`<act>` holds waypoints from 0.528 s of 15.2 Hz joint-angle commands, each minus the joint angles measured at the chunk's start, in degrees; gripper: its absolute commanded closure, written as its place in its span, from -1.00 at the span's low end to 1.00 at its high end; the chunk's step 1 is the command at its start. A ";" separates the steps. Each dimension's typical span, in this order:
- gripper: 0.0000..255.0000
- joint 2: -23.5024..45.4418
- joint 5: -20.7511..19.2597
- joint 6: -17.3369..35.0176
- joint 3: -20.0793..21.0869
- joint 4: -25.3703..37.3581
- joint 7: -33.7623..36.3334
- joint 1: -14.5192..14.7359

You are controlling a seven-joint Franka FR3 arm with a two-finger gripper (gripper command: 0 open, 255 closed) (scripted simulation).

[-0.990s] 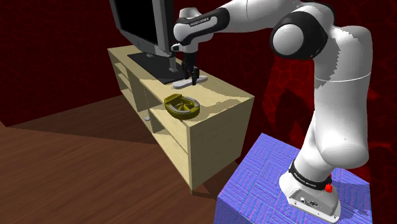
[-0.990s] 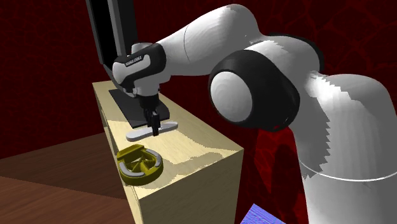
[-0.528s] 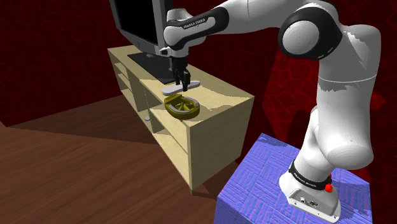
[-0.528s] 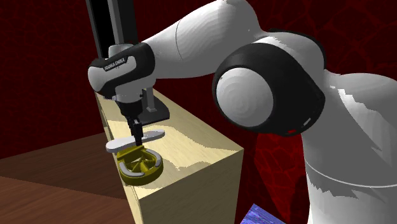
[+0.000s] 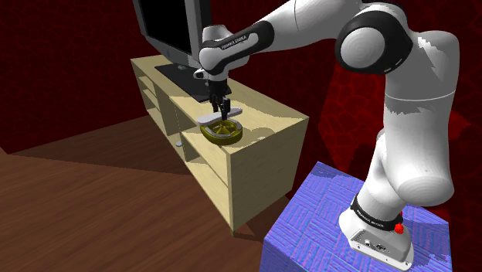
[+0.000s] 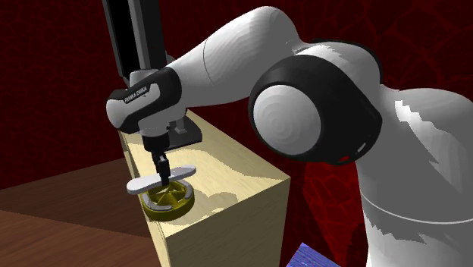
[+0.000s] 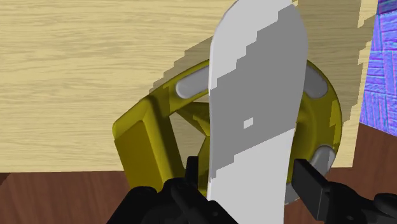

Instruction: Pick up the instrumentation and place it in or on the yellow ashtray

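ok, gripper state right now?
Gripper: cannot be told whether it is gripping or has let go; the flat white instrument is at its tip, over the yellow ashtray.

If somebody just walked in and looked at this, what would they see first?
Probably the big white arm reaching across the second exterior view. Its black gripper has a flat pale-grey piece at its tip, just over the yellow ashtray on the wooden cabinet. After that, the dark screen at the cabinet's far end and the blue patterned stand.
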 commanded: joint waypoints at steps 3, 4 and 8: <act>1.00 1.11 0.49 2.66 0.18 -1.57 -0.34 -0.09; 1.00 1.38 0.61 3.33 0.23 -1.98 -0.43 -0.11; 1.00 1.75 0.78 4.18 0.29 -2.49 -0.54 -0.15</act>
